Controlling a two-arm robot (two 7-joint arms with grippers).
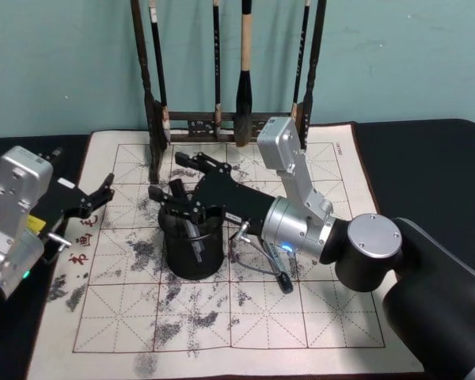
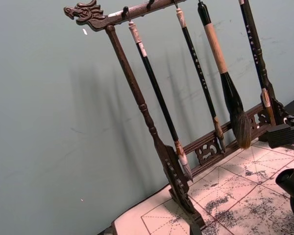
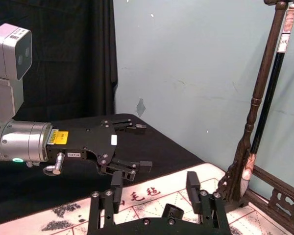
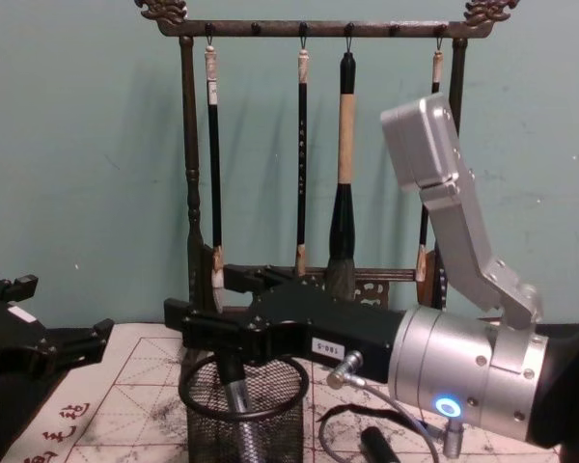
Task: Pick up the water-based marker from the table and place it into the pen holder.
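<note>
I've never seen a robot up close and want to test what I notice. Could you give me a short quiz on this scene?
1. True or false: the right gripper hangs open just above the pen holder.
2. Where is the marker? A) lying flat on the table B) standing inside the pen holder C) on the floor
3. How many brushes hang on the brush rack?
Key: 1 true; the left gripper hovers open off to the left. 2 B. 3 four.
</note>
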